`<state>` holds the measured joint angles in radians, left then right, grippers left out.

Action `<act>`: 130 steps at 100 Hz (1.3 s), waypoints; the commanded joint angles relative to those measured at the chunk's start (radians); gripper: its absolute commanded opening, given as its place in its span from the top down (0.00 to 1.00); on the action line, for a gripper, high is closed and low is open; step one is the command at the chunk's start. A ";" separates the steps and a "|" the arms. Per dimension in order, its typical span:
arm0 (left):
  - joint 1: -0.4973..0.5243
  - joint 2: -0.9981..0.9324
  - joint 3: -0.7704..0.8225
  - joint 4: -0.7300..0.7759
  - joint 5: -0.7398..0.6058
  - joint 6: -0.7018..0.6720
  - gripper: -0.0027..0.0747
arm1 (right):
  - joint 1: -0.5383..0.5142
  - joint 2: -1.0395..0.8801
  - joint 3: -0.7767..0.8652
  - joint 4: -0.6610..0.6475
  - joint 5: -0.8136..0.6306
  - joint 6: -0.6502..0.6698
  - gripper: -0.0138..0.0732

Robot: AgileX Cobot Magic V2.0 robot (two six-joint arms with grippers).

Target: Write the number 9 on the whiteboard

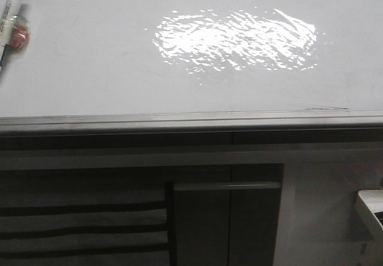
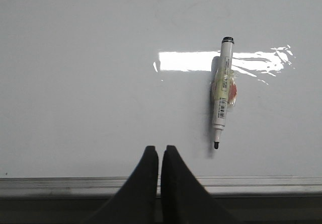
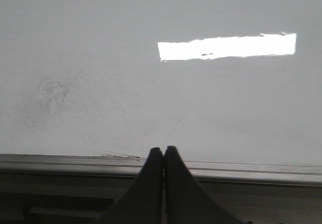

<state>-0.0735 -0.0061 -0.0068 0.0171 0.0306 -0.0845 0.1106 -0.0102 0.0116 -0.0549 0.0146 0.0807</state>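
Nearest the left wrist camera, the left arm's black tapered gripper [image 2: 160,156] is seen with its jaws drawn together and nothing between them, hovering over the grey metal edge strip [image 2: 60,184] of the large glossy white whiteboard [image 2: 90,83]. The right arm's black gripper [image 3: 163,156] is likewise closed and empty above the same strip.

A slim white marker pen with a black uncapped tip and a paper label [image 2: 222,93] lies flat on the board, near the left gripper and a little off to one side; in the front view it [image 1: 11,21] is found at the far left edge of the board. Its long axis runs roughly square to the edge strip, the writing tip pointing towards the strip and the left gripper, the black end cap away.

The pen is judged light, rigid and smooth, likely to roll or skid on the glossy surface. A hold across the labelled barrel, just behind the tip, is judged best for controlled strokes.

No number 9 is seen; the board carries only faint smudges and a bright rippled glare patch [image 1: 233,39].
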 commanded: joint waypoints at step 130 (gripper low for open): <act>0.003 0.094 -0.314 -0.017 0.166 -0.003 0.99 | -0.004 0.146 -0.349 0.011 0.186 0.003 0.92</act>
<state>-0.0735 0.0208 -0.2149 0.0074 0.1943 -0.0845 0.1106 0.0588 -0.2326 0.0075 0.1866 0.0875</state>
